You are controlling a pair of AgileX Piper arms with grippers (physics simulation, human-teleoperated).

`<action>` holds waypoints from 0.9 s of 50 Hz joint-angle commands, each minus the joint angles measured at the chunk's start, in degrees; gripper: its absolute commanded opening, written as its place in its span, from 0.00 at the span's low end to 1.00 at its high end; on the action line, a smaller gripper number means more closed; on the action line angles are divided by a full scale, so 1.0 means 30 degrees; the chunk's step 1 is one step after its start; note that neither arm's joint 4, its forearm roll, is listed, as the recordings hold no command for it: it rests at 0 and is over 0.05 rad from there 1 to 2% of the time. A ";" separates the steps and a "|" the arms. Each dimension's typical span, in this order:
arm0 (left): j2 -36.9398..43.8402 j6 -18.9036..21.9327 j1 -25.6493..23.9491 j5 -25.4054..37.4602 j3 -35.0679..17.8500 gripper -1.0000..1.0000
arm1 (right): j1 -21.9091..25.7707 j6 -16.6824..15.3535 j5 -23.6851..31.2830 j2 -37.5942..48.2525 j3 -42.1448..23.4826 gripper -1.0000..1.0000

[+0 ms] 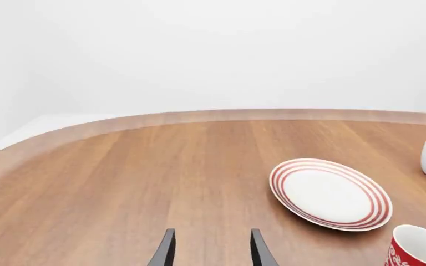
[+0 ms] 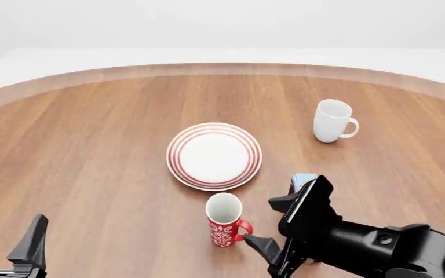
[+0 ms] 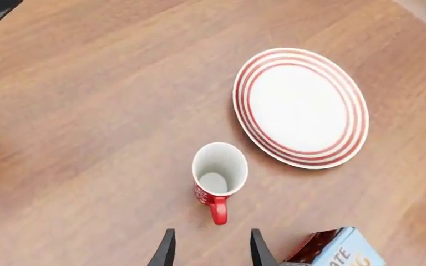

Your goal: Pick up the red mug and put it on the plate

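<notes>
The red mug (image 2: 225, 220) was seen upright just near-side of the plate (image 2: 214, 156), apart from it. The right gripper (image 3: 210, 249) was held open, empty, behind the mug handle. The left gripper (image 1: 210, 250) was open, empty. A white mug (image 2: 332, 121) and a box (image 3: 336, 250) stood aside, nothing blocking.

bright, even, diffuse light — faint soft shadows, no glare, sharp throughout.

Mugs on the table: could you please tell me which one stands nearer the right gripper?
The red mug, patterned, just off the right gripper; the plain white mug stands far beyond.
</notes>
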 commanded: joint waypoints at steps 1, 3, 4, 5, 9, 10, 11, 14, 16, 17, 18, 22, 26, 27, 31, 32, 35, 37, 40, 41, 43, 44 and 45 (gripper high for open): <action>0.0000 0.0000 0.0000 0.0000 0.0000 1.00 | 0.0074 0.0216 -0.0962 0.1227 -0.0067 1.00; 0.0000 0.0000 0.0000 0.0000 0.0000 1.00 | 0.0118 0.0258 -0.0999 0.1245 -0.0039 1.00; 0.0000 0.0000 0.0000 0.0000 0.0000 1.00 | 0.0190 0.0344 -0.1086 0.1333 0.0013 1.00; 0.0000 0.0000 0.0000 0.0000 0.0000 1.00 | 0.0210 0.0367 -0.1118 0.1387 0.0031 1.00; 0.0000 0.0000 0.0000 0.0000 0.0000 1.00 | 0.0102 0.0622 -0.2134 0.2766 0.0360 1.00; 0.0000 0.0000 0.0000 0.0000 0.0000 1.00 | 0.0102 0.0611 -0.2137 0.2824 0.0342 1.00; 0.0000 0.0000 0.0000 0.0000 0.0000 1.00 | 0.0072 0.0605 -0.2147 0.2875 0.0319 1.00; 0.0000 0.0000 0.0000 0.0000 0.0000 1.00 | -0.0031 0.0536 -0.2121 0.3030 0.0237 1.00; 0.0000 0.0000 0.0000 0.0000 0.0000 1.00 | -0.0064 0.0494 -0.2047 0.3036 0.0190 1.00; 0.0000 0.0000 0.0000 0.0000 0.0000 1.00 | -0.0079 0.0503 -0.2015 0.3044 0.0177 1.00; 0.0000 0.0000 0.0000 0.0000 0.0000 1.00 | -0.0112 0.0489 -0.2028 0.3089 0.0190 1.00; 0.0000 0.0000 0.0000 0.0000 0.0000 1.00 | -0.0167 0.0512 -0.2120 0.3260 0.0233 1.00; 0.0000 0.0000 0.0000 0.0000 0.0000 1.00 | -0.0169 0.0497 -0.2073 0.3451 0.0117 1.00; 0.0000 0.0000 0.0000 0.0000 0.0000 1.00 | -0.0177 0.0486 -0.2027 0.3488 0.0063 1.00; 0.0000 0.0000 0.0000 0.0000 0.0000 1.00 | -0.0232 0.0348 -0.1755 0.3564 -0.0206 1.00; 0.0000 0.0000 0.0000 0.0000 0.0000 1.00 | -0.0227 0.0333 -0.1722 0.3658 -0.0237 1.00; 0.0000 0.0000 0.0000 0.0000 0.0000 1.00 | -0.0187 0.0378 -0.1720 0.3885 -0.0228 1.00; 0.0000 0.0000 0.0000 0.0000 0.0000 1.00 | -0.0235 0.0373 -0.1754 0.4038 -0.0228 1.00; 0.0000 0.0000 0.0000 0.0000 0.0000 1.00 | -0.0178 0.0451 -0.1709 0.4235 -0.0245 1.00; 0.0000 0.0000 0.0000 0.0000 0.0000 1.00 | -0.0152 0.0473 -0.1699 0.4277 -0.0249 1.00; 0.0000 0.0000 0.0000 0.0000 0.0000 1.00 | -0.0121 0.0500 -0.1649 0.4425 -0.0312 1.00; 0.0000 0.0000 0.0000 0.0000 0.0000 1.00 | -0.0111 0.0499 -0.1611 0.4491 -0.0345 1.00; 0.0000 0.0000 0.0000 0.0000 0.0000 1.00 | -0.0096 0.0518 -0.1543 0.4542 -0.0401 1.00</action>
